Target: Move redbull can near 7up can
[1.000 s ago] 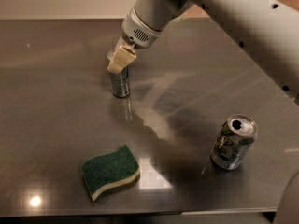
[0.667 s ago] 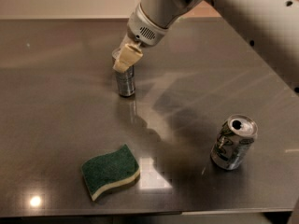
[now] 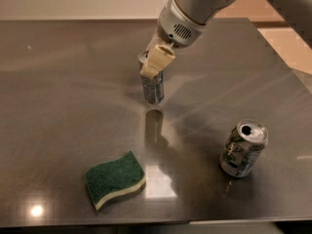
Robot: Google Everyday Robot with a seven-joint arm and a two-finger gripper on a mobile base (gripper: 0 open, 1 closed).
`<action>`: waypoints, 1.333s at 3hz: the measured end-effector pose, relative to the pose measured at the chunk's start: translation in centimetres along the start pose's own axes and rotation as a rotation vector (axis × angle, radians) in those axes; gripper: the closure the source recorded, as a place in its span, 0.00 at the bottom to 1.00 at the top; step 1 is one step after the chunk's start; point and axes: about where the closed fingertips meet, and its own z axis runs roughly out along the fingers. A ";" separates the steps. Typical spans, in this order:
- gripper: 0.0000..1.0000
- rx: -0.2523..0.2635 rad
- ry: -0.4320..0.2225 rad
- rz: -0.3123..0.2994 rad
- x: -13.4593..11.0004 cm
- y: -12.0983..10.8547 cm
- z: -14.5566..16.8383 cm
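Note:
The redbull can (image 3: 153, 90), slim and silver-blue, is held upright just above the middle of the dark metal table (image 3: 68, 91). My gripper (image 3: 149, 72) comes down from the upper right and is shut around the can's top; one cream finger (image 3: 159, 60) covers its front. The can's base seems to hang just above its reflection. The 7up can (image 3: 243, 149), wider and dented with green markings, stands upright at the lower right, well apart from the redbull can.
A green and yellow sponge (image 3: 115, 179) lies near the front edge, left of centre. The table's right edge (image 3: 287, 72) runs along a pale floor. My arm (image 3: 204, 4) reaches in from the top right.
My gripper has moved to the right with the redbull can in it, closer to the 7up can. The sponge and the 7up can have not moved.

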 end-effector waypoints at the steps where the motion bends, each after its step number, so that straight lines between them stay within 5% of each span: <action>1: 1.00 -0.006 0.026 0.061 2.7 2.4 -3.2; 4: 1.00 0.058 0.043 0.347 9.6 6.5 -6.3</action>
